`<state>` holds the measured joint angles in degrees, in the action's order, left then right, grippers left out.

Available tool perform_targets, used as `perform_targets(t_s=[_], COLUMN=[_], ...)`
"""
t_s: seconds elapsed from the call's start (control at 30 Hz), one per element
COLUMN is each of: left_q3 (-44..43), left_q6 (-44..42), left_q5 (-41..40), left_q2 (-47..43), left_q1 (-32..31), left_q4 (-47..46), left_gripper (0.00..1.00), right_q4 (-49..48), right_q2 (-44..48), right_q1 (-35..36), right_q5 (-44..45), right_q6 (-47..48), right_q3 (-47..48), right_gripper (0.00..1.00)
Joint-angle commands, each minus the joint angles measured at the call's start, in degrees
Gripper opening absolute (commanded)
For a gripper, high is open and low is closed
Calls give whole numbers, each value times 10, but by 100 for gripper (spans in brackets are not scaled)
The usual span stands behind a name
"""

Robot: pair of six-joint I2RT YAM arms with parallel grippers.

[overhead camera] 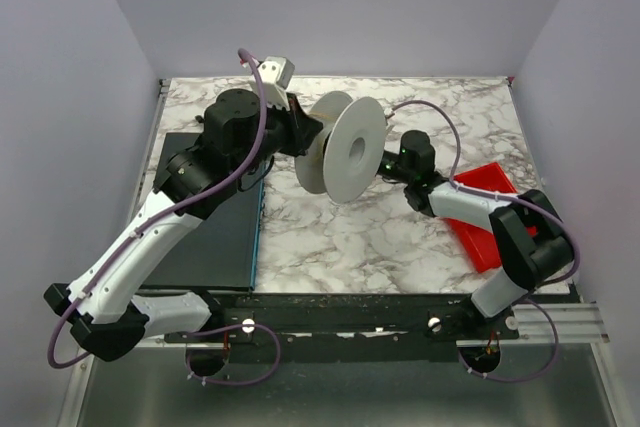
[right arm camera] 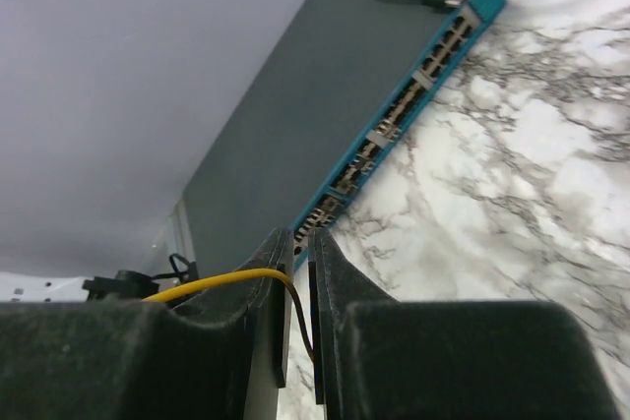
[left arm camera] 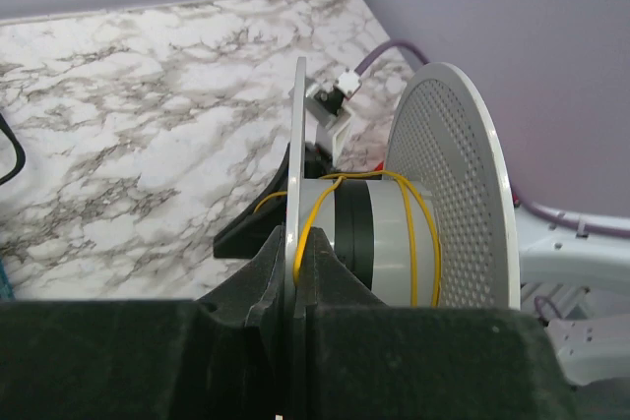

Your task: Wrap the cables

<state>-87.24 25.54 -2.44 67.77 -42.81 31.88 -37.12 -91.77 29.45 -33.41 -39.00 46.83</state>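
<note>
The thin yellow wire [right arm camera: 212, 282] runs into the narrow slit of your right pincer [right arm camera: 300, 253], whose fingers are closed almost together on it. More of it lies in a few loose turns around the grey hub of the white plastic spool [overhead camera: 340, 172]. Your left pincer [left arm camera: 295, 253] is clamped on that spool's plain flange, holding it on edge at the middle far part of the marble counter [overhead camera: 340, 237]. A dark grey switch box with a blue front [overhead camera: 225, 247] lies at the left.
</note>
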Motion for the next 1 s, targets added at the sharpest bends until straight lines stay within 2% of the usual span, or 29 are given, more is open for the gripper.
perform_targets(t_s=[0.0,0.3,0.53,0.7,0.83,0.97], left_q3=[-11,-61,-94,-105,-133,-158], left_q6=[88,109,76,35,-13,-48], left_q5=[-74,-280,-337,-360,-361,-330], left_q2=[-21,27,72,108,155,195], left_q1=[2,4,29,42,43,37], left_q4=[-92,-56,-31,-21,11,53], left_gripper=[0,0,0,0,0,0], right_q4=[-112,-166,-137,32,228,367], right_q2=[-13,0,51,122,168,194], right_q1=[28,72,87,99,128,140], right_q5=[-47,-40,-33,5,75,146], right_q6=[-66,-111,-108,-35,70,156], right_q3=[-2,-65,-102,-62,19,106], right_gripper=[19,19,15,2,1,1])
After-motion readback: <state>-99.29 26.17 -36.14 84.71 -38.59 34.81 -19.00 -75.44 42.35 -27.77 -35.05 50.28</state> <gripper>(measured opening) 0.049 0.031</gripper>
